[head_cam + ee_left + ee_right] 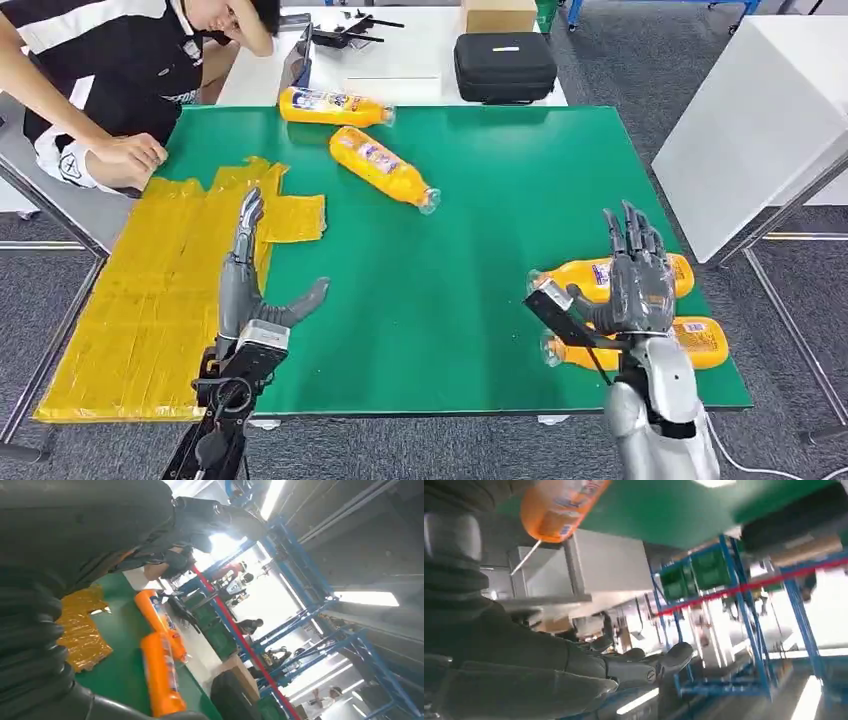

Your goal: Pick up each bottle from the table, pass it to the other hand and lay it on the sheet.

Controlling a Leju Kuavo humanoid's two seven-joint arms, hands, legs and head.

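Observation:
Four orange bottles lie on the green table. One bottle rests at the far edge, and a second bottle lies slanted just in front of it; both appear in the left wrist view. Two more bottles lie near the front right corner. My right hand hovers over those two with its fingers straight and apart, holding nothing. My left hand is open over the edge of the yellow sheet, thumb spread, fingers extended. One orange bottle shows in the right wrist view.
A person leans on the table's far left corner, with a hand resting near the sheet. A black case and a cardboard box sit on the white table behind. A white cabinet stands to the right.

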